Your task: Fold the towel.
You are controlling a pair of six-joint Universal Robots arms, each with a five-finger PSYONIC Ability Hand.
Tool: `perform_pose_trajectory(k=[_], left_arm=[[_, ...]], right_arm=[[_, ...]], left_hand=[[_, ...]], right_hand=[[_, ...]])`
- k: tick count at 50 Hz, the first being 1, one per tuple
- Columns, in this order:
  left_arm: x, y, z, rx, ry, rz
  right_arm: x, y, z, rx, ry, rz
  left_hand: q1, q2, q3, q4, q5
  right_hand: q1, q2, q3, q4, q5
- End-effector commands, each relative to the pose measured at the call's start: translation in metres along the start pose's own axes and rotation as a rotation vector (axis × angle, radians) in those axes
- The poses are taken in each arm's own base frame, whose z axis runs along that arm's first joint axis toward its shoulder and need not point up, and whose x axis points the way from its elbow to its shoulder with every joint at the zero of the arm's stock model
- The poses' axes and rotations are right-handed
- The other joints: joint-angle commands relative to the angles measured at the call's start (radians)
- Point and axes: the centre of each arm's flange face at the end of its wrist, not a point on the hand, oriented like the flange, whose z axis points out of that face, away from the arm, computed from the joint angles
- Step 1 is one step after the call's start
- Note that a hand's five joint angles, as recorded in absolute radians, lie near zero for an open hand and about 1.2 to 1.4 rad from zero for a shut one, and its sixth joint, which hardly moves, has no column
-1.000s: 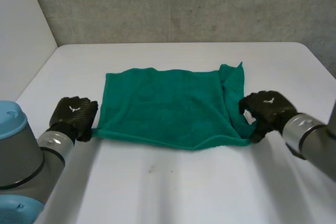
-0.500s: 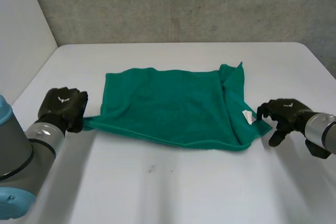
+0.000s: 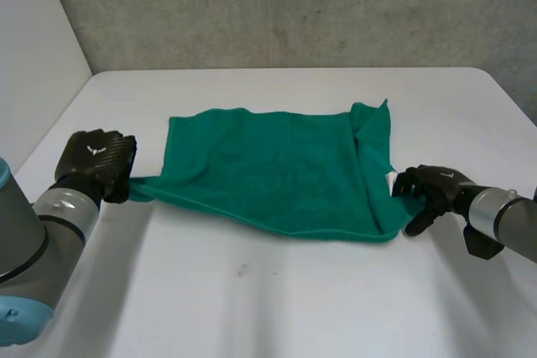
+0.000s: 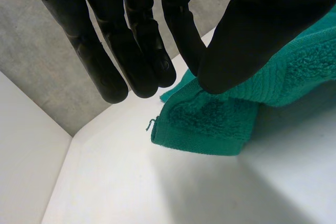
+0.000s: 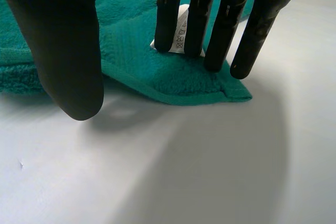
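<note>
Left robot hand point(image 3: 94, 159) pinches towel point(image 3: 268, 165) — contact partly hidden

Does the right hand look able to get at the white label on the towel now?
Probably yes: the right hand rests straight fingers on the near corner of the towel, right over the white label, with nothing between. Its thumb hangs free above the table.

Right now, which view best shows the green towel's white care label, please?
Right wrist view: the white care label, close, print visible, behind the right robot hand. Head view: a white fleck. Left wrist view: the green towel's other corner.
</note>
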Motion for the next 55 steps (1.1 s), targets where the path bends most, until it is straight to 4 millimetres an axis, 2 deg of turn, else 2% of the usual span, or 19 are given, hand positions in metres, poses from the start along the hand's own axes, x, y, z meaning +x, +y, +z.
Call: perform_pose_trajectory(k=[1, 4, 6, 9, 16, 20, 21, 24, 25, 28, 29, 30, 33, 36, 39, 43, 52, 54, 55], left_arm=[[-0.001, -0.002, -0.001, 0.004, -0.006, -0.003], [-0.001, -0.001, -0.001, 0.003, -0.006, -0.003], [-0.001, -0.001, -0.001, 0.002, -0.005, -0.003], [-0.001, -0.001, -0.001, 0.002, -0.005, -0.003], [-0.005, -0.007, -0.004, 0.007, -0.015, -0.004], [-0.020, -0.022, -0.012, 0.034, -0.053, -0.007], [-0.028, -0.030, -0.016, 0.050, -0.074, -0.007], [-0.039, -0.044, -0.026, 0.080, -0.104, -0.007], [-0.044, -0.056, -0.035, 0.111, -0.121, -0.006], [-0.051, -0.072, -0.047, 0.156, -0.142, -0.004], [-0.052, -0.076, -0.051, 0.169, -0.147, -0.004], [-0.056, -0.085, -0.059, 0.195, -0.159, -0.003], [-0.058, -0.094, -0.069, 0.213, -0.163, -0.001], [-0.055, -0.089, -0.072, 0.178, -0.144, 0.000], [-0.052, -0.083, -0.072, 0.151, -0.129, -0.002], [-0.045, -0.062, -0.061, 0.069, -0.095, -0.005], [-0.020, 0.001, -0.017, -0.185, 0.022, -0.009], [-0.017, 0.005, -0.013, -0.199, 0.033, -0.008], [-0.013, 0.011, -0.005, -0.223, 0.048, -0.010]], right_arm=[[-0.010, 0.002, 0.011, -0.005, -0.025, -0.016], [-0.012, 0.002, 0.014, -0.001, -0.030, -0.020], [-0.011, -0.001, 0.018, 0.022, -0.031, -0.008], [-0.008, -0.009, 0.022, 0.063, -0.022, 0.018], [0.002, -0.029, 0.019, 0.128, 0.015, 0.030], [0.001, -0.084, -0.018, 0.282, 0.070, -0.057], [0.000, -0.104, -0.036, 0.342, 0.090, -0.095], [-0.006, -0.123, -0.061, 0.385, 0.112, -0.169], [-0.011, -0.132, -0.078, 0.389, 0.126, -0.228], [-0.019, -0.145, -0.111, 0.393, 0.172, -0.350], [-0.022, -0.148, -0.132, 0.378, 0.215, -0.437], [-0.024, -0.149, -0.141, 0.366, 0.232, -0.481], [-0.034, -0.145, -0.167, 0.307, 0.279, -0.628], [-0.039, -0.140, -0.179, 0.253, 0.308, -0.689], [-0.039, -0.135, -0.179, 0.220, 0.317, -0.686], [-0.044, -0.123, -0.169, 0.174, 0.283, -0.680], [-0.034, -0.061, -0.090, -0.133, 0.126, -0.662], [-0.029, -0.057, -0.079, -0.163, 0.125, -0.665], [-0.027, -0.055, -0.074, -0.178, 0.125, -0.663]], left_hand=[[0.262, 0.202, 0.207, 0.204, 0.255], [0.262, 0.202, 0.207, 0.204, 0.255], [0.262, 0.202, 0.207, 0.204, 0.255], [0.262, 0.202, 0.207, 0.204, 0.255], [0.262, 0.202, 0.207, 0.204, 0.255], [0.262, 0.202, 0.207, 0.204, 0.255], [0.262, 0.202, 0.207, 0.204, 0.255], [0.262, 0.202, 0.207, 0.204, 0.255], [0.262, 0.202, 0.207, 0.204, 0.255], [0.262, 0.202, 0.207, 0.204, 0.255], [0.262, 0.202, 0.207, 0.204, 0.255], [0.262, 0.202, 0.207, 0.204, 0.255], [0.262, 0.202, 0.207, 0.204, 0.255], [0.262, 0.202, 0.207, 0.204, 0.255], [0.262, 0.202, 0.207, 0.204, 0.255], [0.262, 0.202, 0.207, 0.204, 0.255], [0.262, 0.202, 0.207, 0.204, 0.255], [0.262, 0.202, 0.207, 0.204, 0.255], [0.262, 0.202, 0.207, 0.204, 0.255]], right_hand=[[0.171, 0.100, 0.112, 0.114, 0.110], [0.238, 0.168, 0.179, 0.181, 0.178], [0.565, 0.495, 0.506, 0.509, 0.505], [0.917, 0.847, 0.859, 0.861, 0.857], [0.918, 0.848, 0.860, 0.862, 0.858], [0.918, 0.848, 0.860, 0.862, 0.858], [0.918, 0.848, 0.860, 0.862, 0.858], [0.918, 0.848, 0.860, 0.862, 0.858], [0.918, 0.848, 0.860, 0.862, 0.858], [0.918, 0.848, 0.860, 0.862, 0.858], [0.918, 0.848, 0.860, 0.862, 0.858], [0.918, 0.848, 0.860, 0.862, 0.858], [0.918, 0.848, 0.860, 0.862, 0.858], [0.918, 0.848, 0.860, 0.862, 0.858], [0.918, 0.848, 0.860, 0.862, 0.858], [0.918, 0.848, 0.860, 0.862, 0.858], [0.918, 0.848, 0.860, 0.862, 0.858], [0.918, 0.848, 0.860, 0.862, 0.858], [0.918, 0.848, 0.860, 0.862, 0.858]])
